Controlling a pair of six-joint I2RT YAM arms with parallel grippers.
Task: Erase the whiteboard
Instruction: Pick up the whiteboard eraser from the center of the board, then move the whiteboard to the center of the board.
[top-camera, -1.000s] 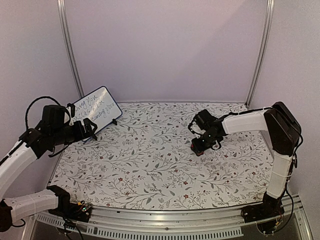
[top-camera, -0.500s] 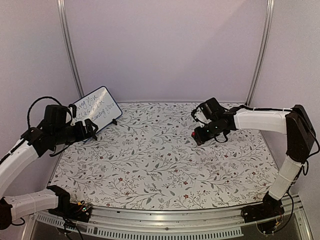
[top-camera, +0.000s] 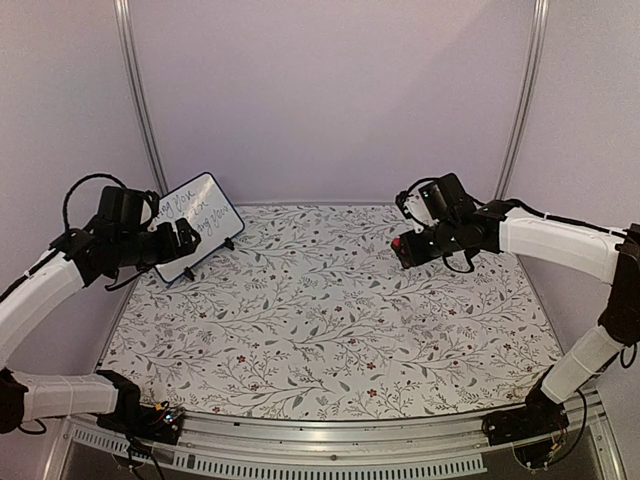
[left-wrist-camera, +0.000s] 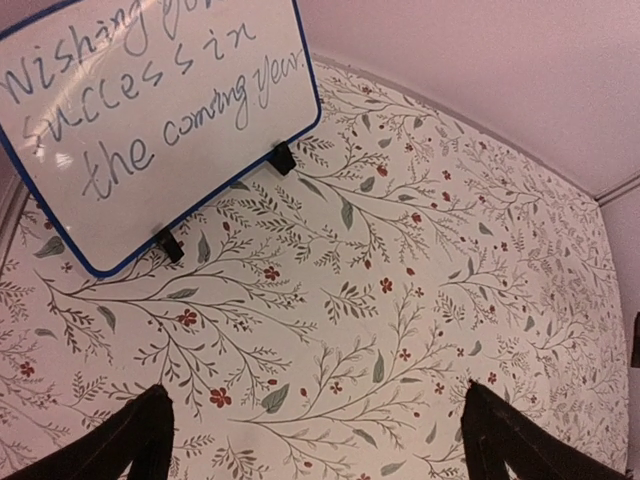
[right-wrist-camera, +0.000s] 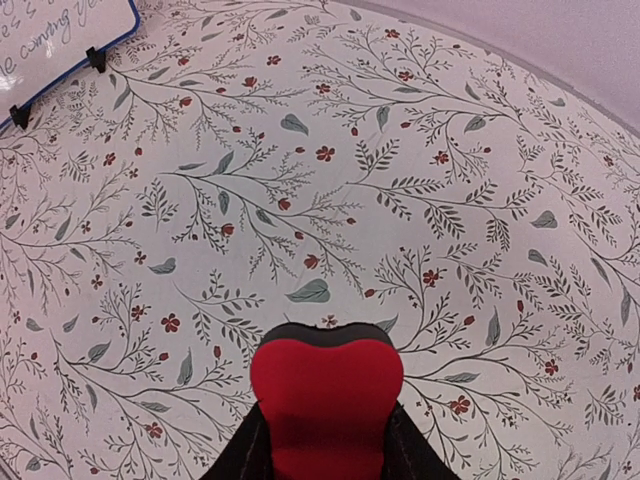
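Note:
The whiteboard (top-camera: 197, 222) leans on small black feet at the table's back left, with handwritten lines on it. It also shows in the left wrist view (left-wrist-camera: 150, 110) and the corner of the right wrist view (right-wrist-camera: 60, 40). My left gripper (top-camera: 183, 243) is open and empty, just in front of the board; its fingertips (left-wrist-camera: 130, 440) stand wide apart. My right gripper (top-camera: 402, 248) is shut on a red block (right-wrist-camera: 326, 405) with a black underside, held above the table at the back right, far from the board.
The table (top-camera: 320, 330) has a floral-patterned cover. Plain walls and two metal posts (top-camera: 140, 100) enclose the back and sides. Nothing else stands on the surface.
My right gripper has lifted the red block off the table and moved straight up. My left arm has risen and shifted slightly toward the board.

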